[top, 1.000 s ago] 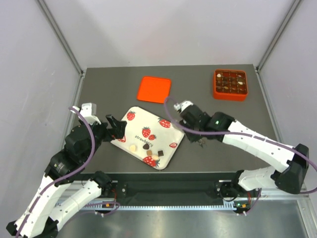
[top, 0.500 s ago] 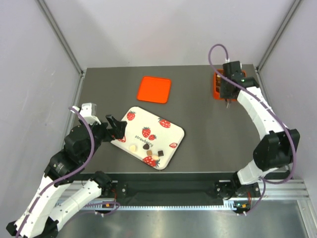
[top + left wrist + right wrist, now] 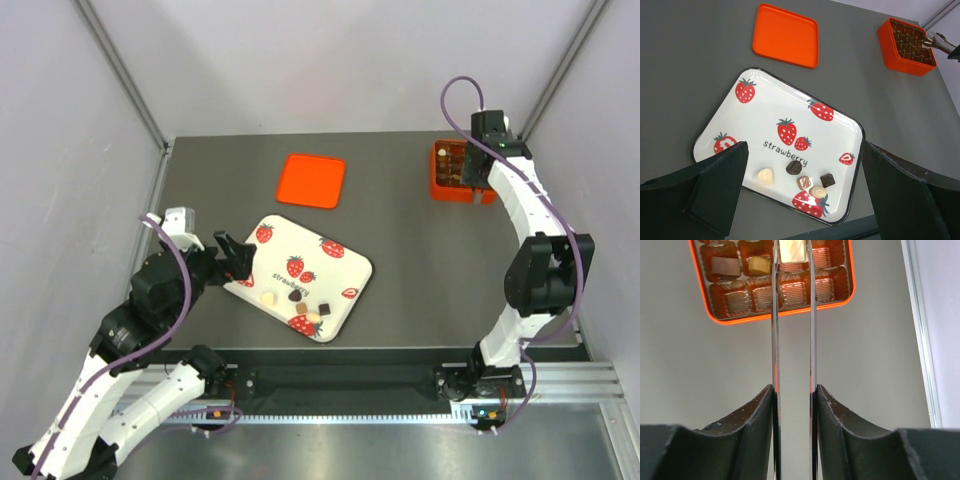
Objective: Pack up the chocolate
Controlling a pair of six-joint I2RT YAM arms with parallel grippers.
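Several loose chocolate pieces lie at the near end of the white strawberry tray: a cream heart, a dark round one, a light brown square, a cream round one and a dark square. My left gripper is open and empty, hovering over the tray's near edge. My right gripper is over the orange box at the far right, its thin blades apart and empty above a cream chocolate piece. The box holds other pieces.
An orange lid lies flat on the grey table beyond the tray, also in the left wrist view. The table's right rail runs close beside the box. White walls enclose the table.
My right arm has swung from beside the tray out to the far right and now sits over the orange box. The left arm and the tray have not moved.
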